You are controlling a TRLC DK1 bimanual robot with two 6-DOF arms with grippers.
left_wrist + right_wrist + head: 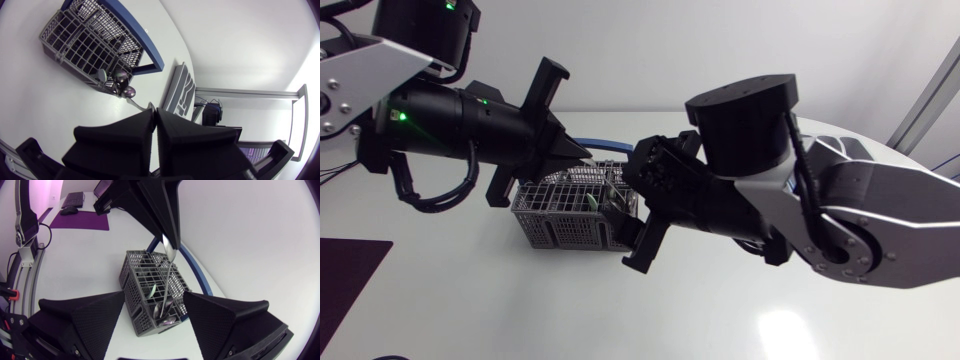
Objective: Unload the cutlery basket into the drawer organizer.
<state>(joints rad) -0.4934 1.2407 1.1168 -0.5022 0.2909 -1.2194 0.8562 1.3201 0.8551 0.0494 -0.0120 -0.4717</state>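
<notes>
- The basket (555, 228) is seen standing upright on the white table (470, 300), and everything here is placed around it.
- The left gripper (155, 112) is held just above the basket's rim, with its arm slanted in over the table towards it.
- Its fingers are pressed tight together on the bowl of a spoon (168, 250): a narrow grip, with the spoon pinched between the pads.
- The spoon is tilted up out of the basket. Its bowl end is caught in the left gripper, and its lower end is seen down inside a corner compartment of the basket.
- More spoon bowls (121, 76) are packed beside it in that corner compartment.
- A green piece (155, 287) is seen standing in a neighbouring compartment of the basket.
- The right gripper (154, 296) is held close beside the basket, on the side opposite the left arm.
- Its fingers are spread wide, with nothing clasped. In the right wrist view the basket is framed in the gap between them, ahead of the tips and untouched.
- A blue handle (605, 143) is seen along the basket's far side, behind both grippers.
- A dark purple mat (348, 278) is laid on the table well apart from the basket, out past the left arm.
</notes>
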